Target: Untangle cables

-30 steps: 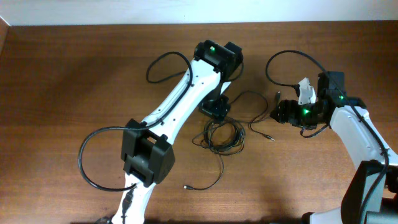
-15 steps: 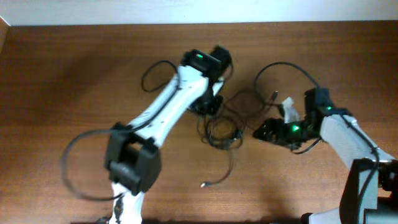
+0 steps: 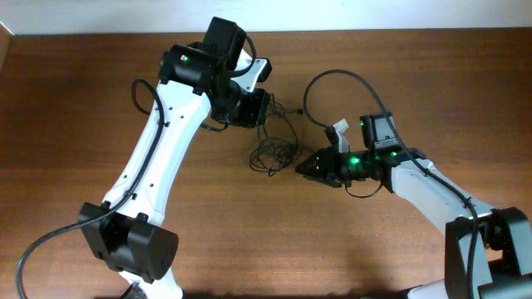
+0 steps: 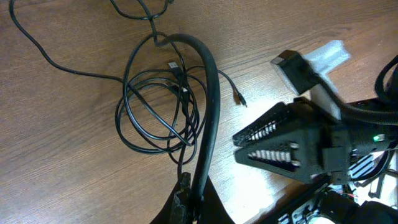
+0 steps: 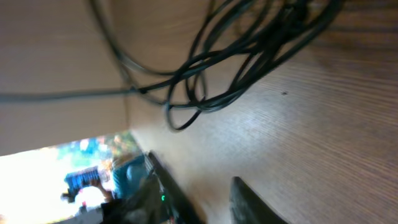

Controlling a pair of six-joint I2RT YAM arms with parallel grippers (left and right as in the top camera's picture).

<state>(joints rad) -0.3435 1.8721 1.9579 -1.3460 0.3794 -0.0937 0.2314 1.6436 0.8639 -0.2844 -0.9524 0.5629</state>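
Note:
The cables (image 3: 273, 154) hang as a loose bundle of thin black loops above the wooden table, between my two grippers. My left gripper (image 3: 263, 110) hangs just behind the bundle, and one strand rises from the loops into it. In the left wrist view the gripper (image 4: 189, 200) is shut on that cable (image 4: 210, 106), which arcs up from the loops (image 4: 155, 109). A small plug end (image 4: 240, 99) hangs beside them. My right gripper (image 3: 302, 169) points at the bundle from the right. In its own view the gripper (image 5: 205, 196) stands open with nothing between the fingers, short of the loops (image 5: 249, 56).
The thicker black hose of the right arm (image 3: 328, 79) loops over the table behind the bundle. The left arm's hose (image 3: 143, 91) curves at the left. The table's back edge (image 3: 399, 31) meets a pale wall. The right gripper (image 4: 239, 144) sits close to the loops.
My left gripper has shut on a cable and swung back and left, carrying the bundle that way. My right gripper has moved left toward the bundle, and its jaws have narrowed.

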